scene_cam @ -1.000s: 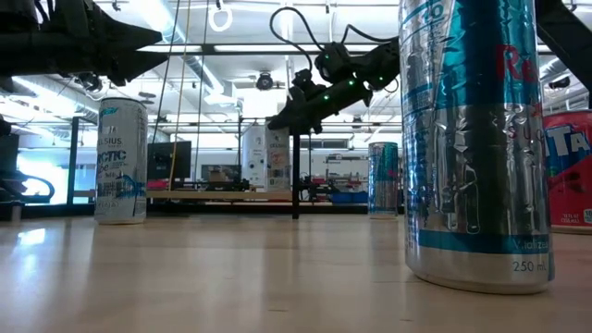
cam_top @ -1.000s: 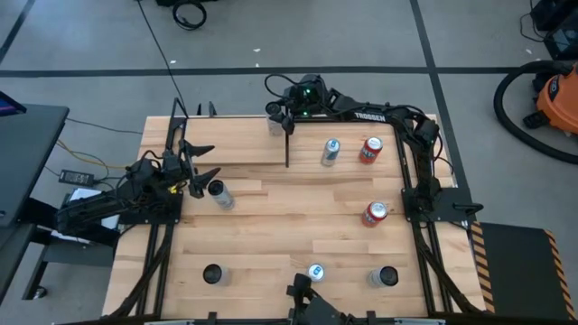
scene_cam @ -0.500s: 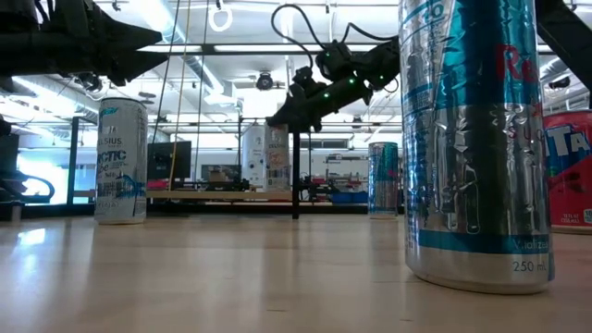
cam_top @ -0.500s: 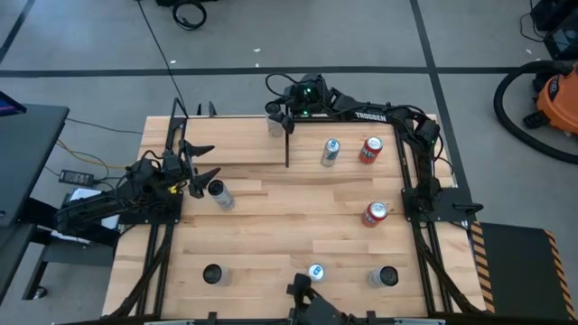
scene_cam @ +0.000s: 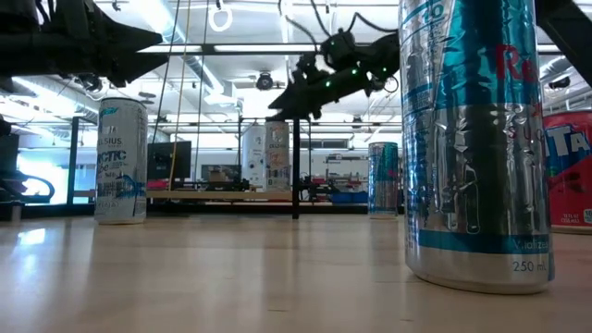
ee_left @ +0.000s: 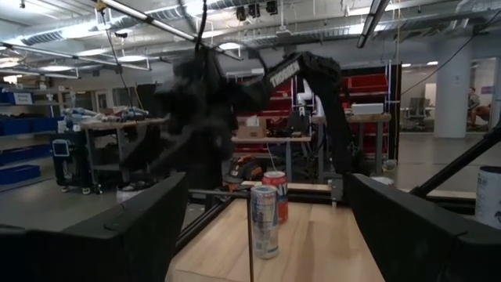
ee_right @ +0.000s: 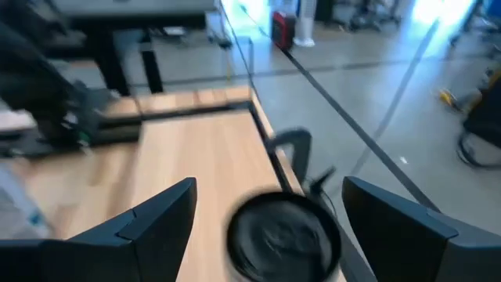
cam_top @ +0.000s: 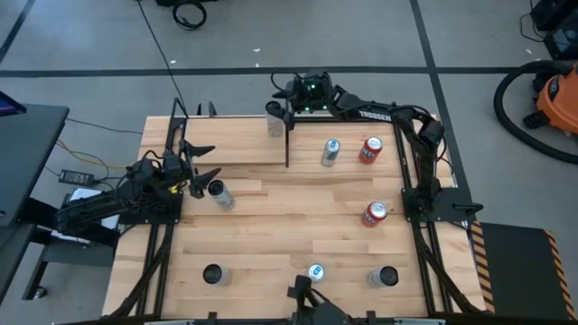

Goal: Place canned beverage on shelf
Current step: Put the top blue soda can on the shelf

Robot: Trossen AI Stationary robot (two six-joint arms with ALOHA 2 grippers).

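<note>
A canned beverage (cam_top: 274,118) stands upright on its base at the far right corner of the shelf (cam_top: 230,142), the pale panel at the table's far left. My right gripper (cam_top: 285,101) hovers open just above the can. The can's dark top (ee_right: 282,239) shows below and between the fingers, apart from them. In the low view the can (scene_cam: 277,155) stands under the gripper (scene_cam: 279,107). My left gripper (cam_top: 203,162) waits open at the table's left edge, level, with nothing between its fingers (ee_left: 149,227).
Loose cans stand on the tabletop: one beside the left gripper (cam_top: 219,194), a silver one (cam_top: 330,152) and a red one (cam_top: 370,149) right of the shelf, a red one (cam_top: 376,213) at mid right, three along the near edge (cam_top: 315,271). A black shelf post (cam_top: 288,144) rises by the placed can.
My right gripper has risen from around the can on the shelf and drawn a little toward the table's far edge. The can has stayed upright on the shelf.
</note>
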